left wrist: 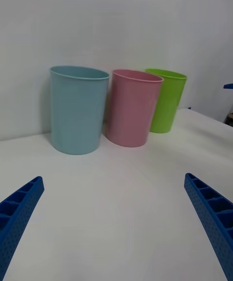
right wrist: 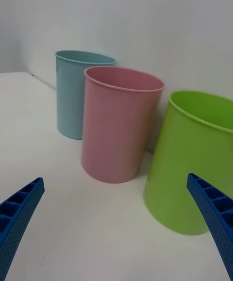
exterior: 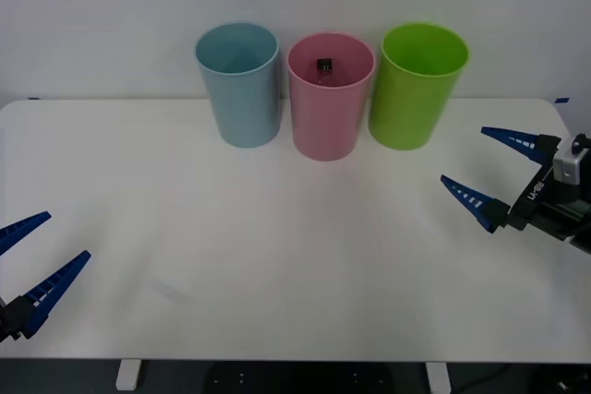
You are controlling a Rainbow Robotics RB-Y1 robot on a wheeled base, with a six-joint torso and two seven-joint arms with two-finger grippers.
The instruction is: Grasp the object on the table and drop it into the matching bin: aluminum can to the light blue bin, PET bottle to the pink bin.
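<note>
The PET bottle [exterior: 324,65] already lies inside the pink bin [exterior: 330,117]; from above, its black cap shows low in the bin, with a hint of the clear body around it. The pink bin stands at the far edge of the table [exterior: 277,246], the light blue bin [exterior: 239,89] just to its left and a lime green bin [exterior: 416,89] just to its right, all three upright in a row against the wall. The right gripper [exterior: 476,168] hovers over the right side of the table, near the green bin, its blue ribbed fingers spread wide and holding nothing. The left gripper [exterior: 28,260] sits at the near left corner, well apart from the bins, likewise spread and empty. Judging by this, the drop is done and the sorting is correct, so what remains is the retreat: the right arm would do well to draw back toward its own side and keep above the rims, since a sideways sweep could clip the green bin and topple the row. The only writing in sight is a small white mark on the right gripper's black body, which reads RB-Y1; the bins carry no labels that can be seen.
</note>
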